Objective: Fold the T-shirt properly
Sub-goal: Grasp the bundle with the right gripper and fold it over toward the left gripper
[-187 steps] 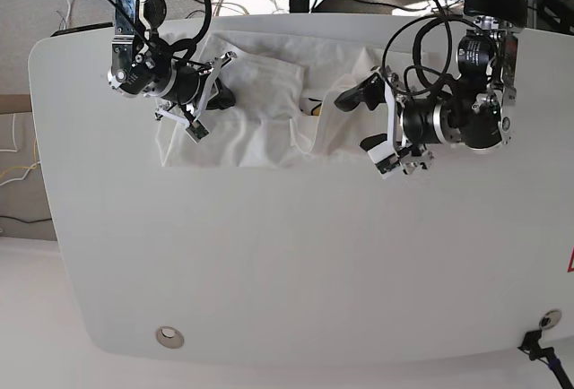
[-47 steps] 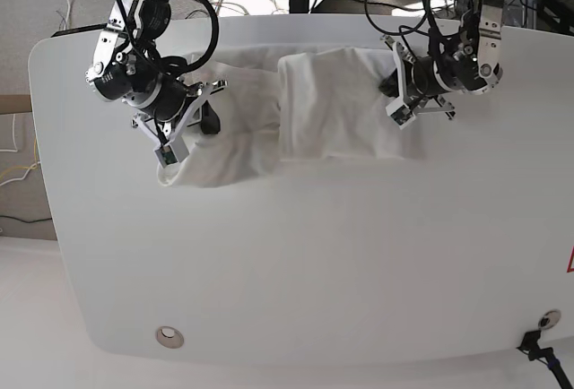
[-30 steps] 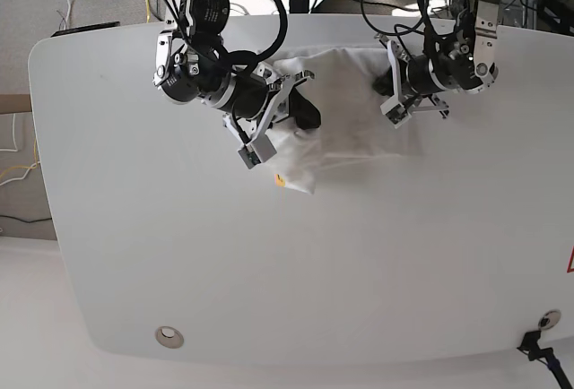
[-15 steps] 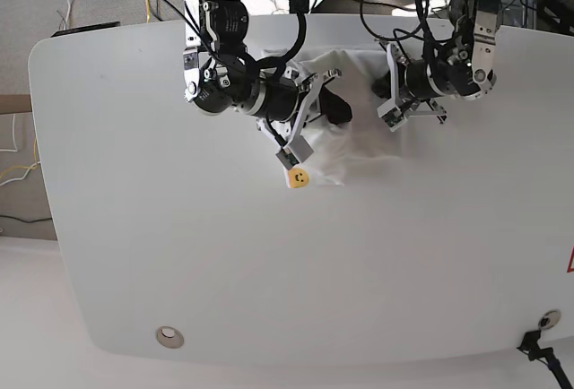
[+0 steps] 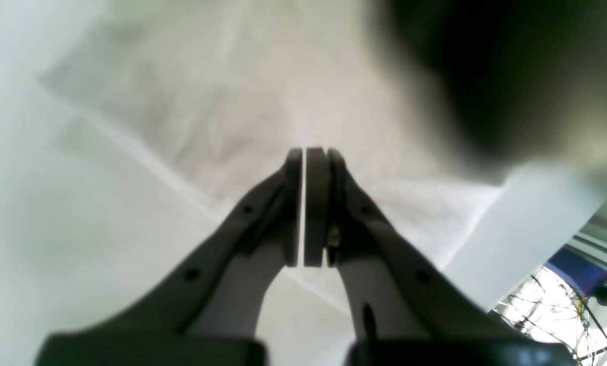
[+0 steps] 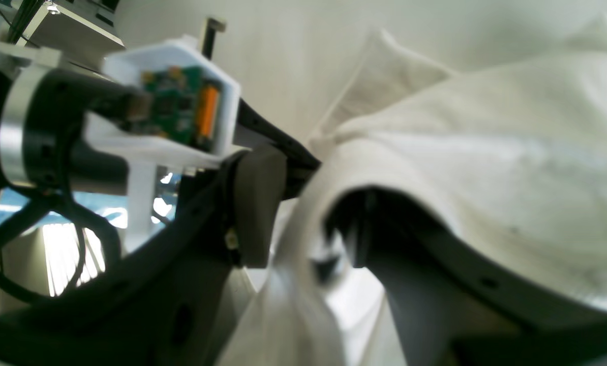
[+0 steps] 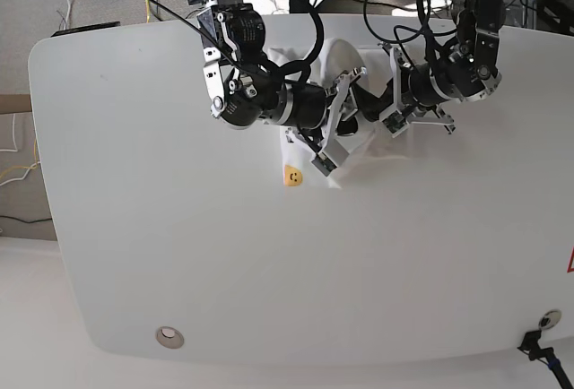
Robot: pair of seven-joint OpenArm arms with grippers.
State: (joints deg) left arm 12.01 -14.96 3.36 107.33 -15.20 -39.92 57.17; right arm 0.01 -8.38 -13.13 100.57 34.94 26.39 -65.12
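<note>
The white T-shirt (image 7: 335, 51) lies bunched at the table's back middle, with a yellow smiley print (image 7: 292, 176) at its near left corner. My right gripper (image 7: 348, 109) sits on top of it, pointing right. In the right wrist view its jaws (image 6: 303, 203) stand apart and the T-shirt (image 6: 486, 173) drapes over one finger and sags between them. My left gripper (image 7: 384, 109) meets it from the right at the shirt's edge. The left wrist view shows that gripper (image 5: 308, 152) shut, a thin white strip between its pads, over blurred cloth (image 5: 207, 101).
The white table (image 7: 179, 255) stretches wide toward the front, with a round metal insert (image 7: 169, 337) near its front left edge. Cables and stands crowd the space behind the back edge. The left arm's camera board (image 6: 181, 112) sits very close to my right gripper.
My right arm has swept right across the table, dragging the shirt's left side over to the left gripper. Its jaws were shut and have now parted. The left arm has shifted a little, come lower and shut its gripper.
</note>
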